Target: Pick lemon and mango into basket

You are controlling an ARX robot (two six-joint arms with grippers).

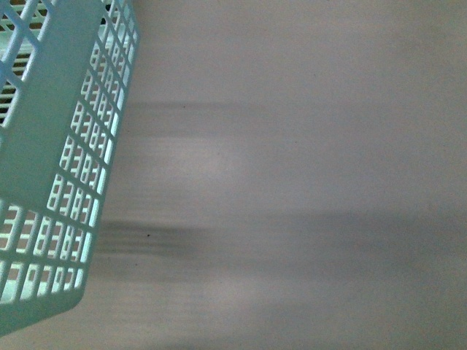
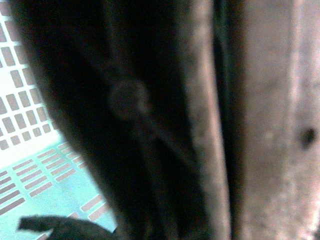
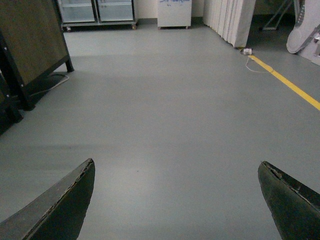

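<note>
The light teal basket (image 1: 51, 168) with slotted walls fills the left side of the front view, tilted, over a blurred grey floor. In the left wrist view its slotted floor (image 2: 30, 165) shows past a dark brown handle (image 2: 150, 125) that fills most of the picture; my left gripper is shut on the basket, its fingers lost in the dark blur. My right gripper (image 3: 177, 200) stands open, wide apart, with only bare floor between its fingertips. No lemon or mango is in view.
The right wrist view looks along a grey floor (image 3: 165, 110) with a yellow line (image 3: 290, 87) at the right, a dark wooden stand (image 3: 30, 50) at the left, and glass-door cabinets (image 3: 97, 12) and white panels (image 3: 230, 20) at the far end.
</note>
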